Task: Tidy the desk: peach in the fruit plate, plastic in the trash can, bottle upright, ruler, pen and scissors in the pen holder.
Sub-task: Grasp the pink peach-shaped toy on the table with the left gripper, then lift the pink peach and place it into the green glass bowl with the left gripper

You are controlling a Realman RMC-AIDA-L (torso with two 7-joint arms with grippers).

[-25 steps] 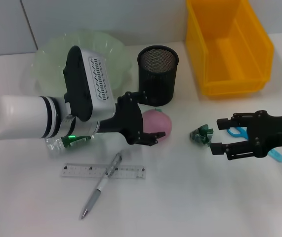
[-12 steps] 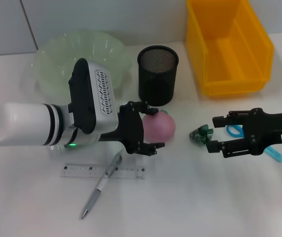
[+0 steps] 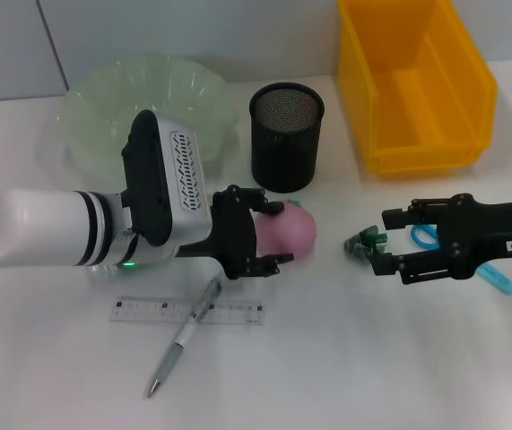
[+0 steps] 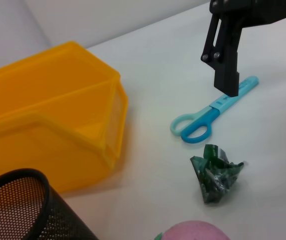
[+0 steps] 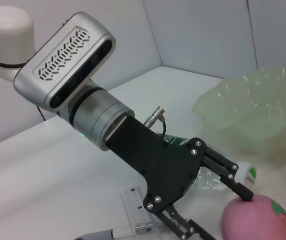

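In the head view, the left gripper [image 3: 268, 235] sits around the pink peach [image 3: 289, 231], one finger over its far side and one at its near side, both touching it, just in front of the black mesh pen holder [image 3: 286, 136] on the white desk [image 3: 345, 358]. The green fruit plate [image 3: 148, 103] stands toward the desk's far left edge, the yellow trash can [image 3: 414, 82] toward its far right corner. The right gripper [image 3: 379, 242] lies spread, fingers raised above the desk, short of the crumpled green plastic [image 3: 364, 243], grasping nothing. The blue scissors [image 3: 460, 253] lie partly hidden behind that arm near the right edge. The ruler [image 3: 186, 311] and the pen [image 3: 184, 334] crossing it lie near the front edge. The bottle is mostly hidden under the left arm.

The left wrist view shows the plastic [image 4: 215, 173] on the desk, the scissors [image 4: 212, 110] just beyond it, and one finger [image 4: 225, 55] of the right gripper above them, apart from both.

The right wrist view shows a left finger [image 5: 227, 174] resting on top of the peach [image 5: 256, 220], with the lying bottle [image 5: 205, 172] behind it.
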